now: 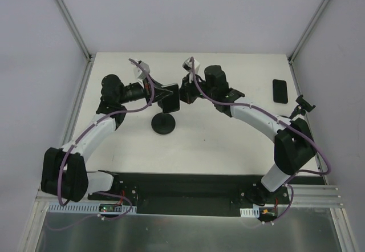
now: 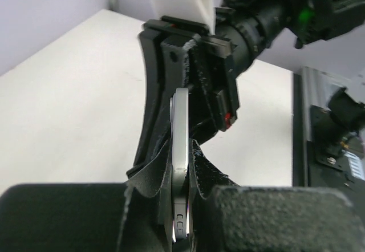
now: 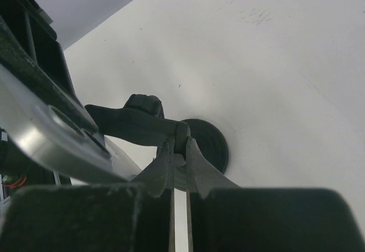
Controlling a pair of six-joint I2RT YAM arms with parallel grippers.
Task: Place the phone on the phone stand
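We see a matte white table [image 1: 228, 143] carrying the phone stand [image 1: 164, 124], which has a round black disc base and a bent arm. Just above the stand hangs the phone [image 2: 181, 149], a thin slab with a smooth silver rim. Well to the right of the stand lies a flat black slab [image 1: 279, 90]. The left gripper [image 2: 182, 166] pinches the phone between rough black fingers, and the right gripper [image 3: 179, 158] clamps the top of the stand's bent arm.

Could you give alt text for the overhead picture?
Two robot arms meet over a black round-based phone stand; the left end effector holds a phone, and the right end effector pinches the stand's top. A dark flat rectangle lies far right.
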